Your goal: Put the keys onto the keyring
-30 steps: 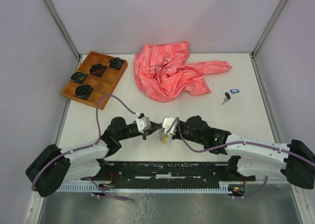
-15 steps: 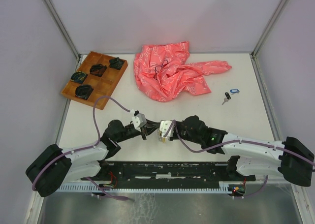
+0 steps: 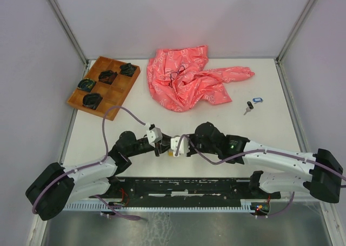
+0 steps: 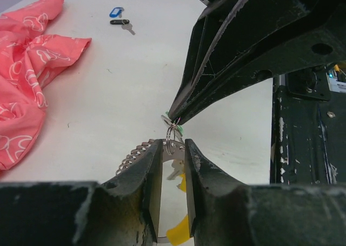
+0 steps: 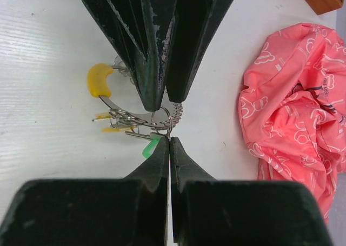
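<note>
**A:** Where is the keyring?

**B:** Low over the desk [image 3: 270, 127], near its front edge, between the two arms. The keyring [image 4: 135, 155] is the beaded grey coil sticking out just beside the left claw [image 4: 173, 147]. A bunch of small wire rings and silver keys is gathered around it.

**A:** So the left claw has it?

**B:** No. Its fingers stand a narrow slot apart, and nothing sits clamped in that slot. In the right wrist view the same two fingers come down to a point right beside the coil.

**A:** And the right claw?

**B:** The right claw [image 5: 170, 141] is closed, its fingers pressed together with hardly a slit between them. It meets the left claw tip to tip and pinches at the green-tagged key [image 5: 151, 147], whose tag pokes out beside the fingertips. I cannot tell exactly which bit of wire it nips.

**A:** Any other keys?

**B:** A curved yellow tag [image 5: 98, 78] belongs to the same bunch. Well apart, at the far right of the desk, a blue-tagged key [image 3: 258, 100] and a black-headed key [image 3: 248, 106] lie loose, just beside each other.

**A:** What else is there?

**B:** A crumpled pink cloth [image 3: 186, 81] at the back middle, and a wooden tray [image 3: 114, 97] at the back left with dark bundles in several compartments.
</note>
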